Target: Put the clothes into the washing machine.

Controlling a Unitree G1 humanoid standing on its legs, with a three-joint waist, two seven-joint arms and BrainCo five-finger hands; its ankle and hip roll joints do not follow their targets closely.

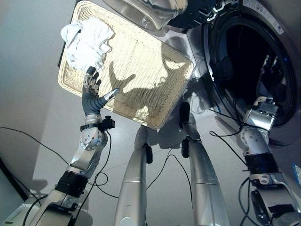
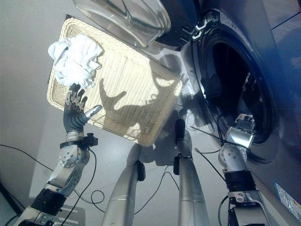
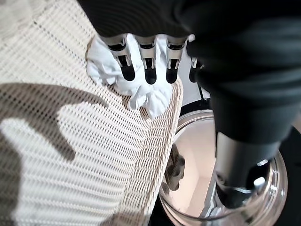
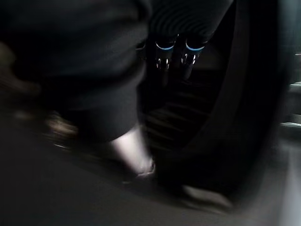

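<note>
You see the wicker basket (image 1: 141, 70) lying flat on the pale floor (image 1: 28, 56), beside the washing machine (image 2: 263, 70), and its round door (image 1: 146, 12) stands open so that the glass bowl of it hangs over the far edge of the basket. The clothes, a crumpled white bundle (image 1: 87, 42), sit in the far left corner of the basket, close against the rim. Your left hand (image 1: 92, 96) is held over the near left part of the basket with the fingers straight and a little spread, the thumb out to the side; the fingertips (image 3: 149, 75) are just beside the white bundle and, as the left wrist view shows, they point toward it, but they do not curl round the cloth. Whether the tips already touch the fabric, you cannot tell for sure. The rest of the basket has only the woven bottom with a shadow on it. Your right hand (image 4: 176, 59) is reached into the dark drum opening (image 1: 249, 66) of the machine; in the right wrist view some fingertips show against the dark drum, but the picture is too dark to tell if the hand is spread or curled.
</note>
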